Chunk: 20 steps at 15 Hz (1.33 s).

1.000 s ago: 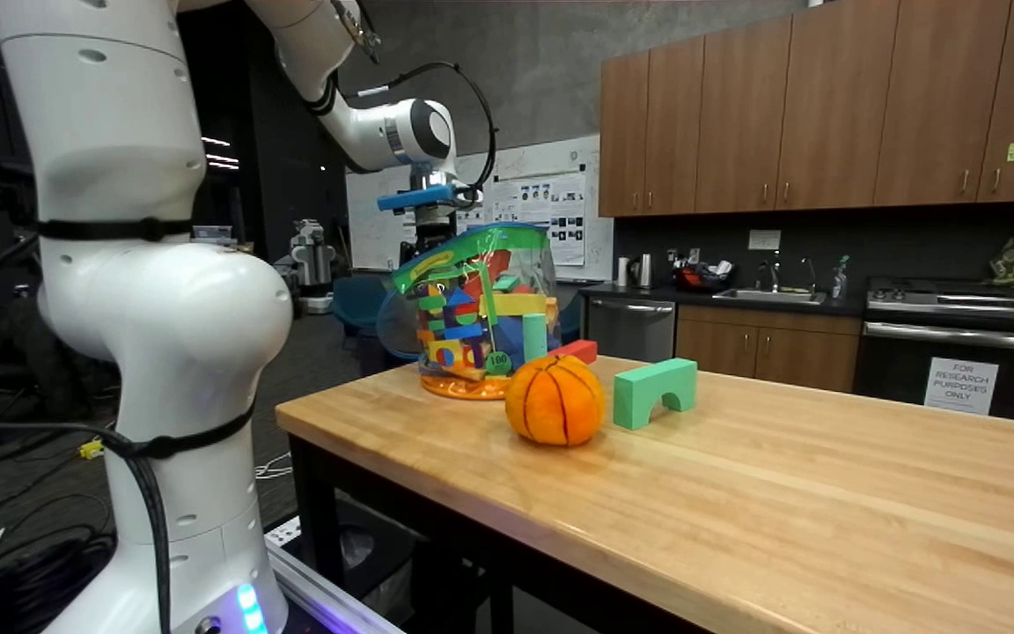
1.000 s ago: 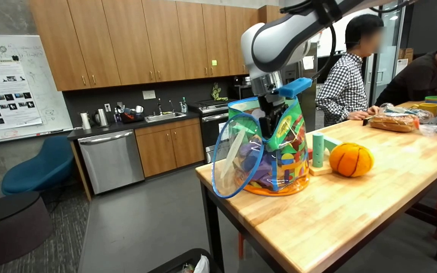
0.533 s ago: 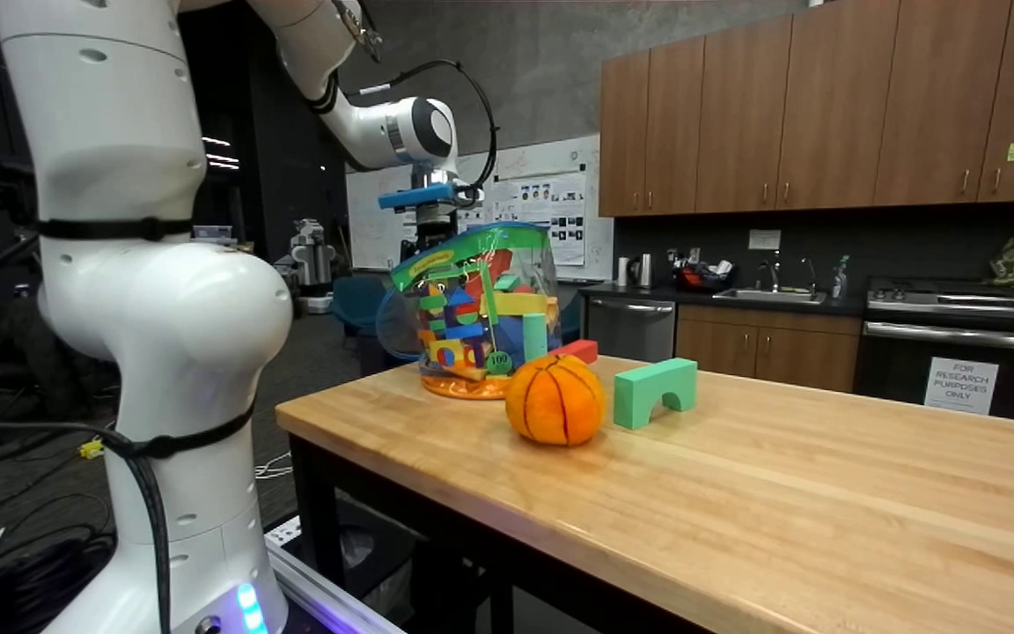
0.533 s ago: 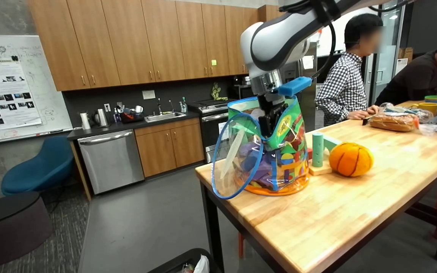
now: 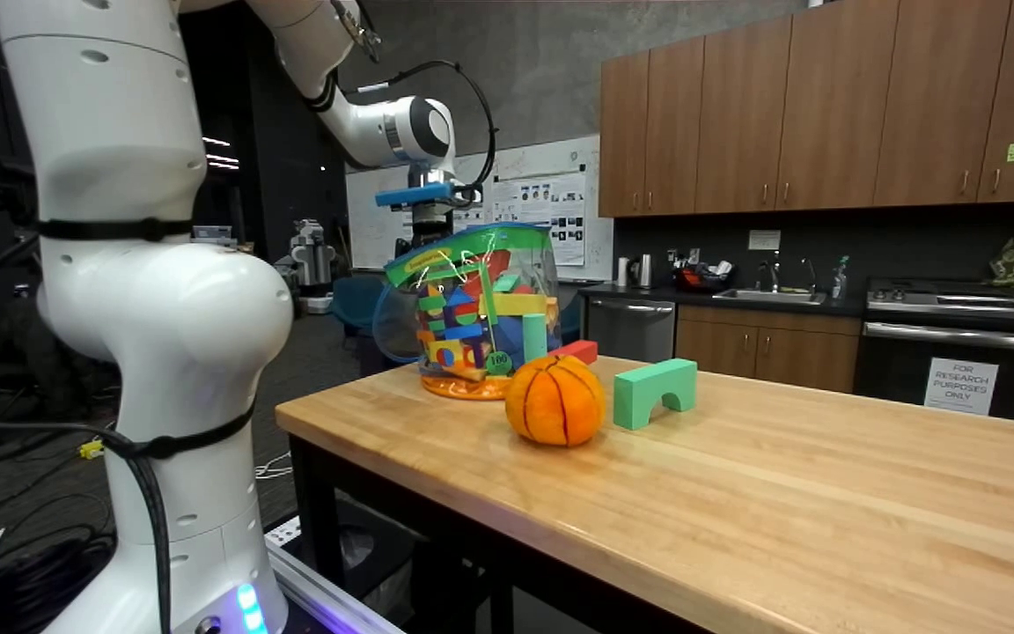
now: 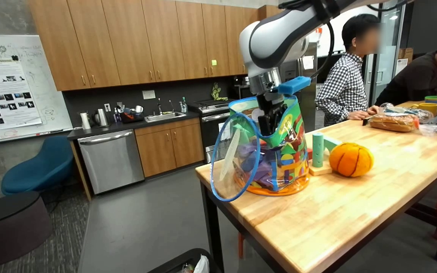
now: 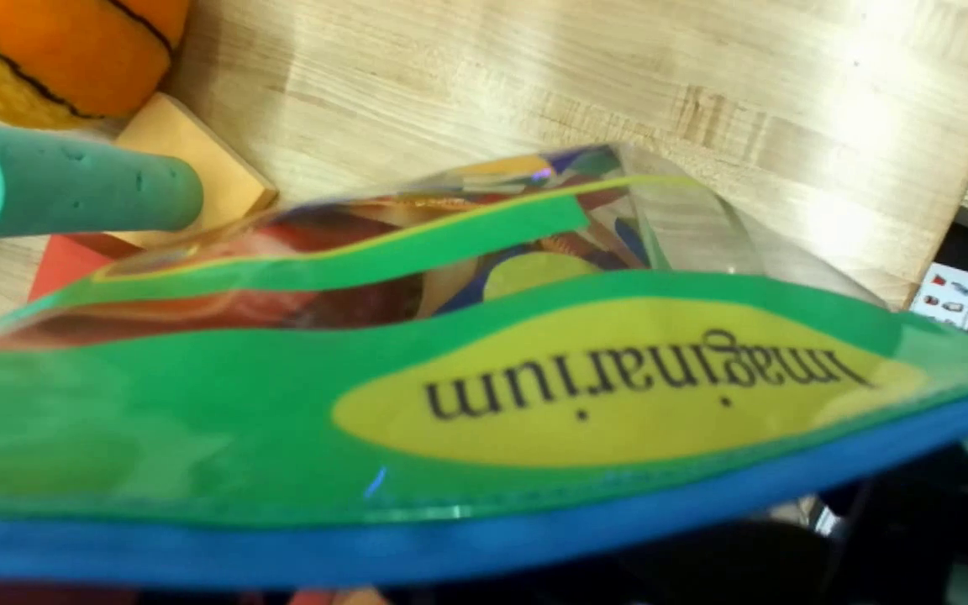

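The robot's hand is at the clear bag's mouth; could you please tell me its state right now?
Hand: open, at the mouth of the clear bag, with nothing visibly held.

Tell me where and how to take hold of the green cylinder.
I'd come from above and pinch the upper part of the green cylinder across its round sides. It stands upright on the tan block, and nothing covers its top. The orange ball and the bag sit close beside it, so a sideways approach looks more awkward.
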Each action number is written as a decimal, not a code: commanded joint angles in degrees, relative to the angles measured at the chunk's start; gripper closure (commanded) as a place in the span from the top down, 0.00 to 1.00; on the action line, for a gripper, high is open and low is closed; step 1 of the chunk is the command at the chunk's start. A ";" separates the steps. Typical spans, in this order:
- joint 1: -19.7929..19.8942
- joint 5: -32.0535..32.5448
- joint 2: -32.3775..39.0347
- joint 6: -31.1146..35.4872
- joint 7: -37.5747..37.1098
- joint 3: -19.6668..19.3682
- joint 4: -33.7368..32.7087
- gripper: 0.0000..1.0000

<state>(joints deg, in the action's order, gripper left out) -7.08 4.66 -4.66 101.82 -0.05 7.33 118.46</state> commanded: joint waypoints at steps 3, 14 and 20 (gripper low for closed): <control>-0.28 -1.34 2.16 -4.94 -0.96 0.29 -0.54 1.00; -0.31 0.27 3.21 -6.77 -1.27 0.33 -1.29 0.68; -0.65 1.05 3.36 -8.31 -1.27 0.63 -2.26 0.29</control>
<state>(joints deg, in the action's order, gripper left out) -7.57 4.38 -1.70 94.81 -1.65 7.81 116.54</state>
